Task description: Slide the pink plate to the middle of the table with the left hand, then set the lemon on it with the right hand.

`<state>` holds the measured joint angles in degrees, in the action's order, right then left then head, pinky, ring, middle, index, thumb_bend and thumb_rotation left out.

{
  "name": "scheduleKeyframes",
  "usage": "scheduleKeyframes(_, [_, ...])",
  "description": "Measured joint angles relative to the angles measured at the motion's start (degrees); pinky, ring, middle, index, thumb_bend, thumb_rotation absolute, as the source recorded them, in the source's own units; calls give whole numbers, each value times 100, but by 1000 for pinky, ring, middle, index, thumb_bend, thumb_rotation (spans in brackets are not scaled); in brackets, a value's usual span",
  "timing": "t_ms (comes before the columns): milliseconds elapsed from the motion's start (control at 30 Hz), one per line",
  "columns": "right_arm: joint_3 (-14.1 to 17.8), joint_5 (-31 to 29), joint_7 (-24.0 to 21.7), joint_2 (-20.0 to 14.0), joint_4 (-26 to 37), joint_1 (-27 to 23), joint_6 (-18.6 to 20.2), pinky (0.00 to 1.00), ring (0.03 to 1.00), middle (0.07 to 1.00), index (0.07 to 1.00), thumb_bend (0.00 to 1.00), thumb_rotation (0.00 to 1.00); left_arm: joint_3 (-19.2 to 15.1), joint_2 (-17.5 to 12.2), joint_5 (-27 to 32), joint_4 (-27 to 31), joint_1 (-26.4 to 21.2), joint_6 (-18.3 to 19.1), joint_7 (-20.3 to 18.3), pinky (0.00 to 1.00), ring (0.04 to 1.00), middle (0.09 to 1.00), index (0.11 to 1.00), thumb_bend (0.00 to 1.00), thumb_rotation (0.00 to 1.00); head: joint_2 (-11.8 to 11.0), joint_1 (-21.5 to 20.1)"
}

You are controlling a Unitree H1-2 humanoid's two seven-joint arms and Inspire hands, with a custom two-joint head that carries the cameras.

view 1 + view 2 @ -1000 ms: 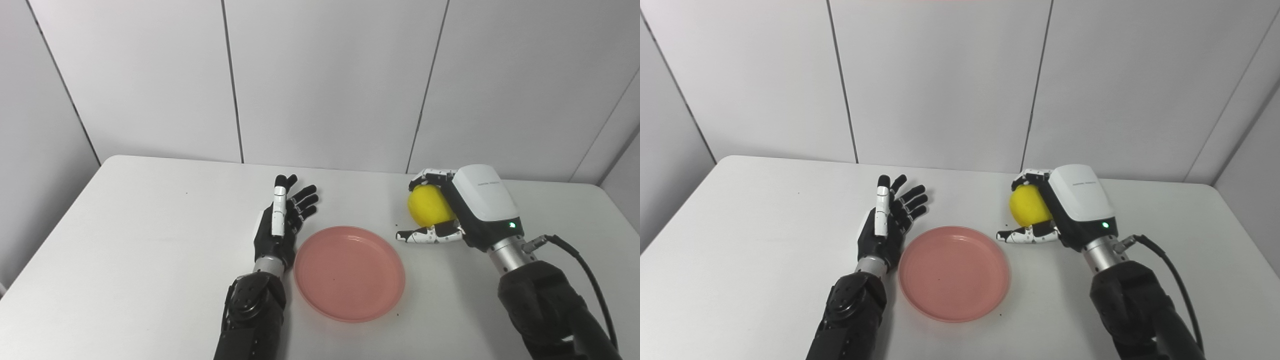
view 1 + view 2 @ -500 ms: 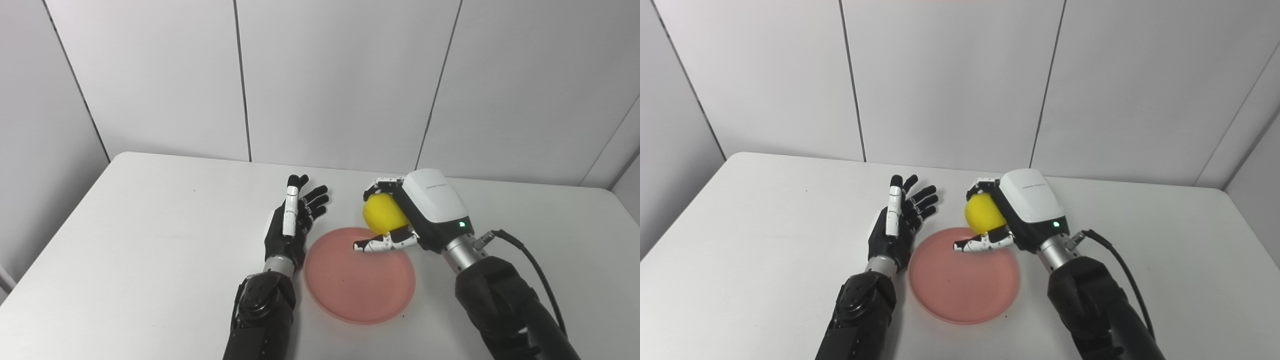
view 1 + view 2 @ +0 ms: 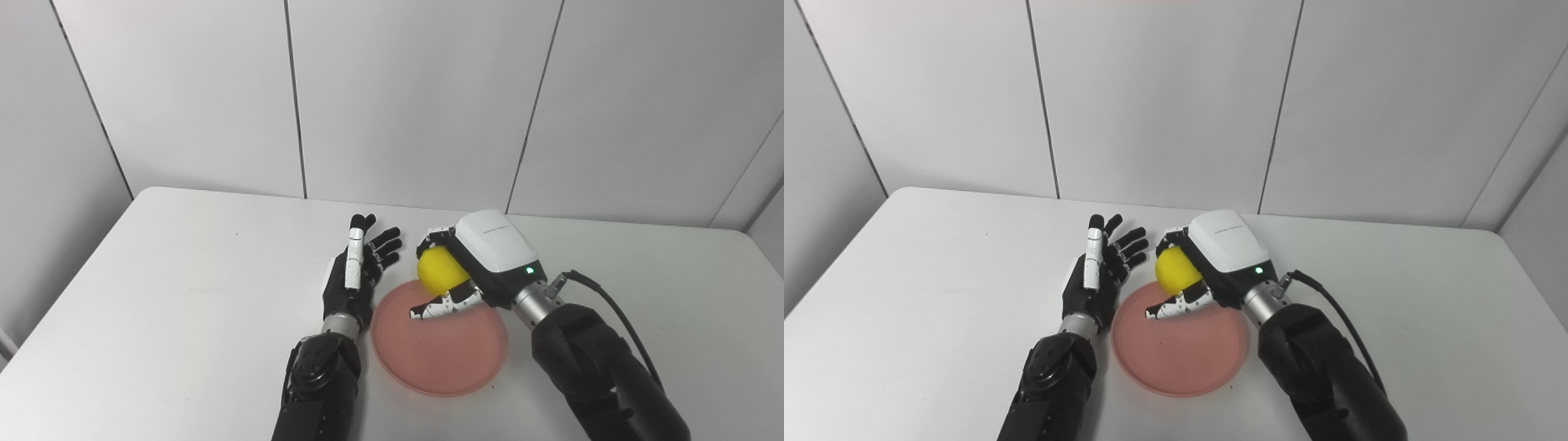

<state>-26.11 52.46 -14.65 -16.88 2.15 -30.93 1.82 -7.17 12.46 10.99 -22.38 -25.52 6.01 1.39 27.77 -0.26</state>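
Your right hand (image 3: 468, 269) has its fingers curled around the lemon (image 3: 440, 272), with the thumb stretched out underneath, so the fruit sits cupped against the palm and cannot roll out as you carry it. The lemon hangs over the far edge of the pink plate (image 3: 450, 361), and it looks clear of the plate's surface, though from these head views you cannot be sure how much air is under it. The plate lies flat near the middle of the table (image 3: 184, 275), which suggests the sliding part is finished and only the drop-off remains. Your left hand (image 3: 355, 278) stands just beside the plate's left rim, palm on edge and facing the plate, fingers spread and straight, holding nothing; whether it touches the rim you cannot tell. Parked there it acts as a stop that would keep the plate from skidding left, and it stays out of the right arm's path. To finish, you would probably bring the lemon nearer the plate's centre and lower it before letting the fingers go, since a round fruit released at the rim could roll off onto the table. There is a short line of dark print on the white shell of the right hand, too small to read, and a green light glowing near its wrist.
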Motion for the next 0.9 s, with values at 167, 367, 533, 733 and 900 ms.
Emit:
scheduleKeyframes(167, [-157, 17, -101, 2, -240, -7, -132, 217, 279, 355, 404, 689, 496, -2, -5, 0, 10, 9, 0, -5, 826, 781, 763, 904, 779, 904, 27, -35])
scheduleKeyframes(367, [-338, 57, -201, 9, -563, -13, -210, 237, 300, 378, 432, 689, 494, 1, -37, 0, 9, 14, 0, -75, 835, 796, 794, 914, 778, 913, 44, -70])
scheduleKeyframes(533, [-362, 54, -237, 38, -585, -13, -213, 218, 276, 349, 402, 688, 467, 4, -66, -1, -2, 12, 0, -102, 830, 796, 798, 909, 784, 911, 18, -88])
scheduleKeyframes(733, [-363, 52, -254, 98, -654, -13, -213, 224, 284, 360, 413, 683, 488, 10, -136, 1, -92, -46, -2, -190, 828, 797, 802, 917, 784, 908, -17, -123])
scheduleKeyframes(900, [-370, 56, -244, 98, -678, -13, -220, 217, 277, 356, 394, 686, 460, 2, -143, 1, -117, -63, -14, -193, 837, 800, 797, 918, 780, 904, -26, -123])
